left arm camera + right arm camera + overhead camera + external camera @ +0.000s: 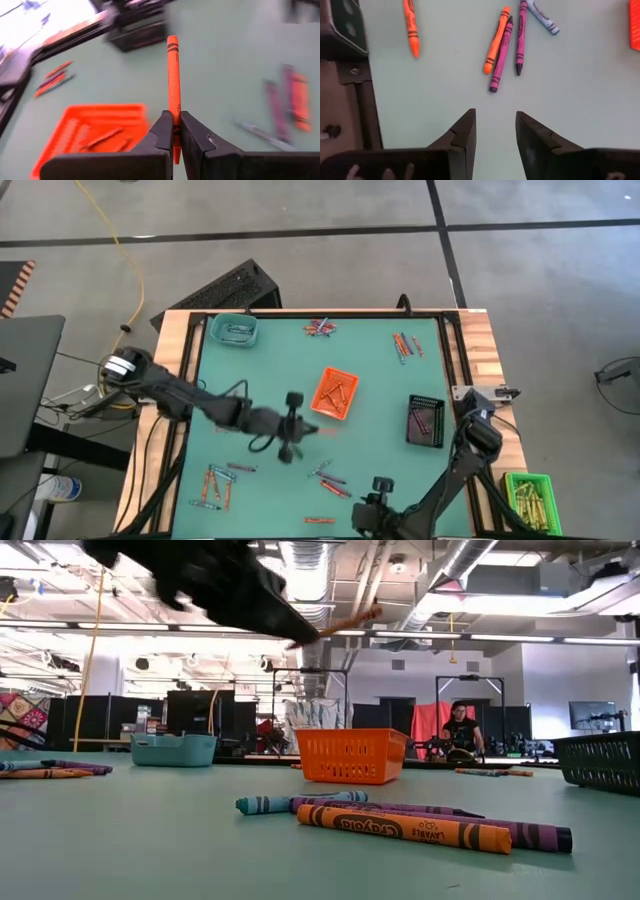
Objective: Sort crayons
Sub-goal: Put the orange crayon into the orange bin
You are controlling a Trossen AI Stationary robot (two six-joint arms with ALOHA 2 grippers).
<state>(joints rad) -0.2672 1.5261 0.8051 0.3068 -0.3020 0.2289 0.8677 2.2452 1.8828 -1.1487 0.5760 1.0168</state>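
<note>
High view: left gripper (303, 429) over mid worktop (270, 370), just beside the orange tray (335, 394), jaws pinched shut on an orange crayon (322, 429) that shows only as a faint streak here; right gripper (372, 502) waits at the near edge, jaws apart, holding nothing; loose crayons lie in small groups: near-left cluster (214, 486), a far-middle cluster (320, 328), a far-right cluster (405, 345), a few near the right gripper (330, 480); teal tray (234, 330) at far left, black tray (425, 420) at right, green bin of yellow-olive sticks (530, 498) off the worktop's right side.

Low view: held crayon up in the air, sticking out of the left jaws, tilted; orange tray well behind; a blue, an orange and two purple crayons (400, 825) lie flat in front, touching side by side.

Left wrist view: jaws closed on the crayon's lower end, most of its length jutting forward free; orange tray below and to one side, with a few crayons already inside.

Right wrist view: jaws part-open and empty above bare worktop; four crayons (512, 40) lie close by, one orange apart.

Handling, as judged: light, stiff, thin; wax can snap under a hard squeeze; paper wrap gives fair grip; round, so it rolls; a mid-length grasp across the barrel would swing less than this end hold.
</note>
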